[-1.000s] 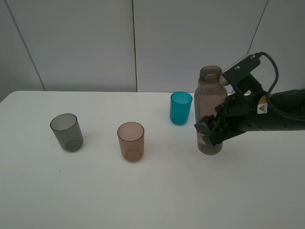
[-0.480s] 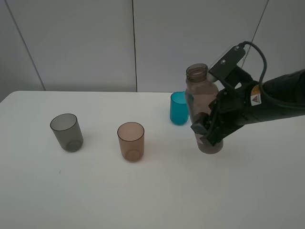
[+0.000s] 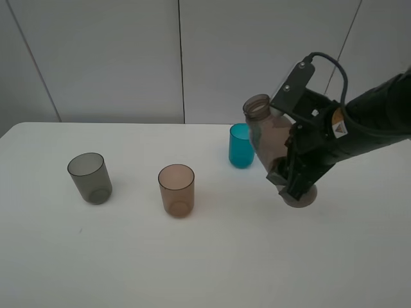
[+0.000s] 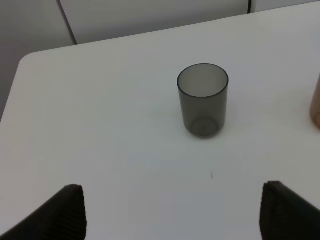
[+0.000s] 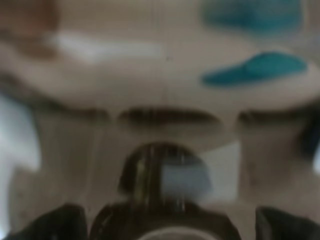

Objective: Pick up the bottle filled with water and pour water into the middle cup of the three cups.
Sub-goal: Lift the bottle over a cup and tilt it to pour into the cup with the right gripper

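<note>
My right gripper [image 3: 289, 173] is shut on the smoky brown bottle [image 3: 273, 141]. It holds the bottle off the table, tilted with its open neck leaning left, right of the teal cup [image 3: 242, 145]. The bottle fills the right wrist view [image 5: 160, 130] as a blur. The brownish-peach middle cup [image 3: 176, 190] stands upright on the white table, well left of the bottle. The smoky grey cup [image 3: 90, 178] stands at the far left and also shows in the left wrist view [image 4: 202, 100]. My left gripper [image 4: 172, 210] is open, above the table near the grey cup.
The white table [image 3: 212, 256] runs to a grey panelled wall [image 3: 128, 58] at the back. The table's left corner and edge show in the left wrist view [image 4: 25, 60]. A sliver of the peach cup [image 4: 316, 102] shows at that view's edge.
My right gripper has lifted the bottle off the table and tilted it, its neck swinging left. The cups and left gripper have not moved.
</note>
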Controlling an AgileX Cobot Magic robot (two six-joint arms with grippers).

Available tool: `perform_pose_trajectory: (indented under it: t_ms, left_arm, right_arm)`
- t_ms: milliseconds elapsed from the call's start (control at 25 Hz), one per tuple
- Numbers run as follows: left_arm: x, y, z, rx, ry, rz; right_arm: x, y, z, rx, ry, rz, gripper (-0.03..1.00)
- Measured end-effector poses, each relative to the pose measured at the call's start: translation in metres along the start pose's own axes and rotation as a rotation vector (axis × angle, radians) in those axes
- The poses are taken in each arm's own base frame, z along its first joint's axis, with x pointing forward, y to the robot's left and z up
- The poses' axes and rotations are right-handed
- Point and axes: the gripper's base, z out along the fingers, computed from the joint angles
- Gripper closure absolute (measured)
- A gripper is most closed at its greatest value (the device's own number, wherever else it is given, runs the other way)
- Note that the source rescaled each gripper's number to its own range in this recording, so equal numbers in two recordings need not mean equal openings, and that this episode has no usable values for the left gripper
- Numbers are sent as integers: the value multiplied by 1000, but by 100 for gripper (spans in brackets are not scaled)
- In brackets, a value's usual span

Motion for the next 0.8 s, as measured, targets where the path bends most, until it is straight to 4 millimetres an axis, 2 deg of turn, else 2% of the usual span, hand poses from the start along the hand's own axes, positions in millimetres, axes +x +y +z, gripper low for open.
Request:
perform_pose_trajectory:
  t_ms: [520,800]
  left_arm:
    - [0,0,0,0,0,0]
    - [0,0,0,0,0,0]
  right_arm:
    - [-19,-11,23,-31,178,-21,97]
    - [-45,-7,33,-48,280,-89,97]
